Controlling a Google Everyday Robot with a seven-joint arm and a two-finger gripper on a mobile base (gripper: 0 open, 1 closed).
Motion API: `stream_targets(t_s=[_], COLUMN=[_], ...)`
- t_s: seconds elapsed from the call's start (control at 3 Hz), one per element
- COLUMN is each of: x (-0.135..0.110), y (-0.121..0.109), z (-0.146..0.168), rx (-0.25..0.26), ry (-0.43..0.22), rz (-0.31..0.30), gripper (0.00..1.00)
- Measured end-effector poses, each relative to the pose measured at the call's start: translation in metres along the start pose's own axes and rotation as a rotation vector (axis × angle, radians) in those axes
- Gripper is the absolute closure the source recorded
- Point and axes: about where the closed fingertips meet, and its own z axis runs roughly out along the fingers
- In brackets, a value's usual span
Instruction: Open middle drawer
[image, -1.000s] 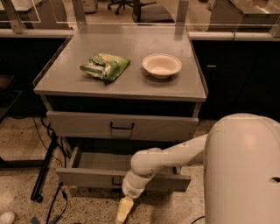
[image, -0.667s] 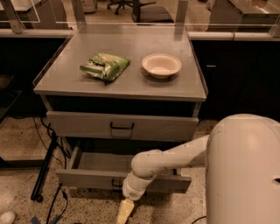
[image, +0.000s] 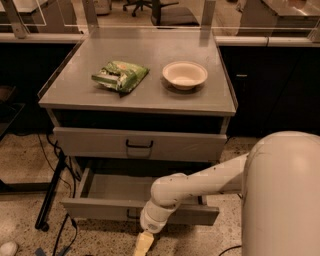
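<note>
**Camera view (the only 1).** The middle drawer (image: 100, 207) stands pulled well out below the closed upper drawer (image: 190, 146). Its shallow tray is open to view and looks empty where I can see it. My claw (image: 143, 243) hangs low in front of the drawer's front panel, near the floor at the bottom edge of the frame. It is open, but I cannot tell whether it holds anything.

*Handling (my judgement):* the drawer is grey sheet metal, so it should be stiff, not fragile and light while empty. It should slide on its rails and bind if pulled off-axis. The place to take hold is the small black handle (image: 131, 215) at front centre, with a straight, level pull.

*Hidden or unclear:*
- My arm (image: 200, 182) covers most of the handle and the right half of the tray.
- The claw's tip is cut off.
- Only part of the floor below this drawer can be made out.

On the counter (image: 150, 97) lie 1 green bag (image: 120, 76) and 1 bowl (image: 184, 75), well apart from the work.
</note>
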Motion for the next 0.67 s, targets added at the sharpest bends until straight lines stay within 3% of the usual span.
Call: stream_targets(t_s=[0.67], x=[0.006], y=[0.012], z=[-0.001], rx=[-0.019], ry=[0.007], rz=[-0.013], gripper=[0.00])
